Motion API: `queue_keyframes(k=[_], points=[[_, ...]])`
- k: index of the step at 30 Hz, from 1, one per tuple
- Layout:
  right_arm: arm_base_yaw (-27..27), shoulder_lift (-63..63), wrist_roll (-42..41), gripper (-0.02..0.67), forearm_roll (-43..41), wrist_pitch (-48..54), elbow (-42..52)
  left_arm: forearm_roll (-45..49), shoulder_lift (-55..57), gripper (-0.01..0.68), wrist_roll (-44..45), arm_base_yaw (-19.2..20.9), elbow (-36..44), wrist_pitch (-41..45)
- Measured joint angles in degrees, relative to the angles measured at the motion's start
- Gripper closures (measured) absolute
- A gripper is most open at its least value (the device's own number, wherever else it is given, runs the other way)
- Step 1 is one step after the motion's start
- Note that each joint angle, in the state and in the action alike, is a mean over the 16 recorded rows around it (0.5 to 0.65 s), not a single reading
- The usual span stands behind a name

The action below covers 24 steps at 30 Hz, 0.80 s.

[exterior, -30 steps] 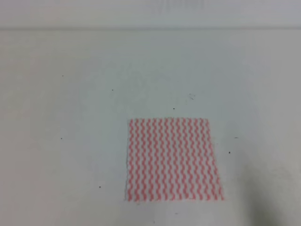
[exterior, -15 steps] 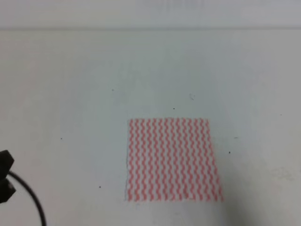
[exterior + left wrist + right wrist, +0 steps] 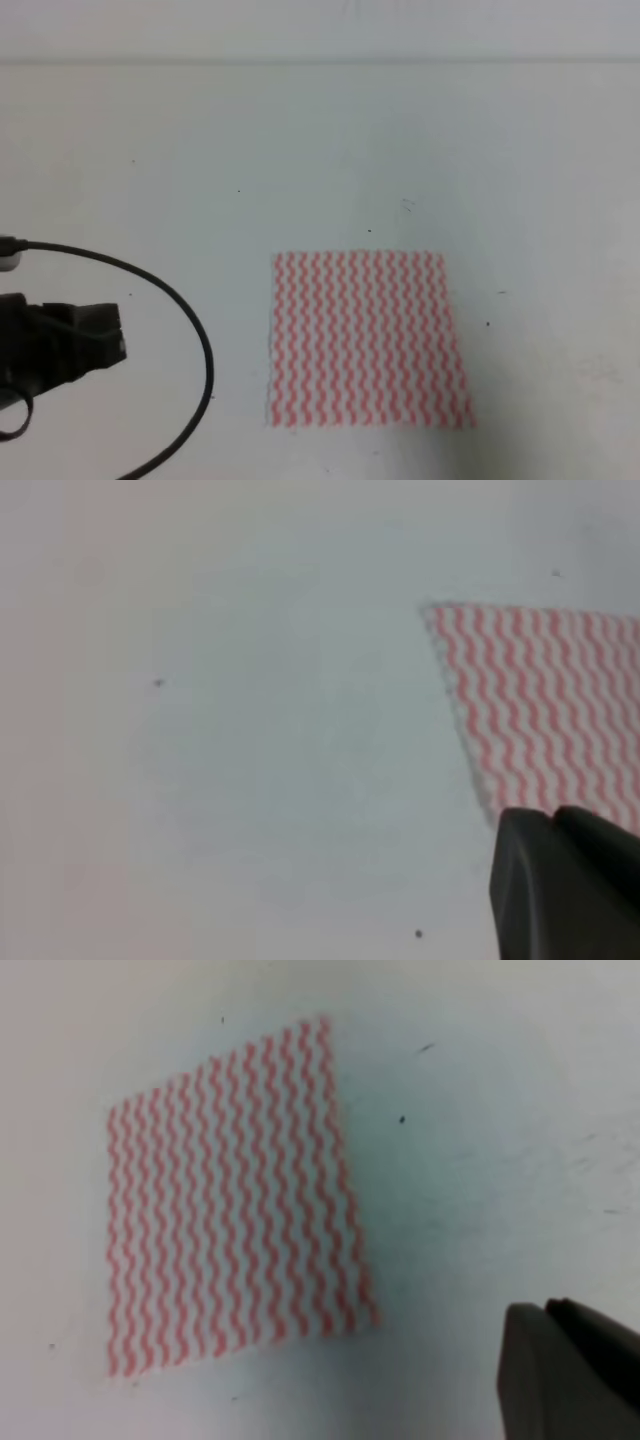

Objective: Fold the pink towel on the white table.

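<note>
The pink towel [image 3: 366,339] lies flat and unfolded on the white table [image 3: 300,150], right of centre near the front edge. It also shows in the left wrist view as the towel [image 3: 545,705] at the right, and in the right wrist view as the towel [image 3: 235,1200] spread at left centre. My left gripper [image 3: 100,338] is a dark block at the far left, well apart from the towel; its jaws are not distinguishable. Only a dark finger [image 3: 560,885] shows in the left wrist view, and a dark finger [image 3: 570,1370] in the right wrist view. The exterior view does not show the right gripper.
A black cable [image 3: 190,320] loops from the left arm over the table toward the front edge. The table's far edge [image 3: 320,62] runs across the top. A few tiny dark specks [image 3: 369,231] dot the surface.
The left arm has come in from the left edge and moved right, trailing its cable loop. The towel has not moved.
</note>
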Motion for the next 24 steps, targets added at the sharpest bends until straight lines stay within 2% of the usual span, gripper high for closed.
queue_keyframes(k=[6,11,16,24], points=[[0.94,7.40,-5.57,0.667,6.36,0.49,-2.14,-9.55,2.31,0.678,10.00,0.01,-0.20,0.25],[4.48,12.42,-9.62,0.667,11.43,-1.57,-3.45,-13.30,2.58,0.678,13.87,0.01,-0.20,0.47],[11.20,17.06,-10.30,0.667,13.32,-5.32,-4.77,-14.69,2.58,0.678,15.40,0.01,-0.20,1.02],[24.89,25.99,-8.21,0.667,13.44,-12.44,-7.48,-15.94,2.54,0.678,17.22,0.01,-0.20,2.68]])
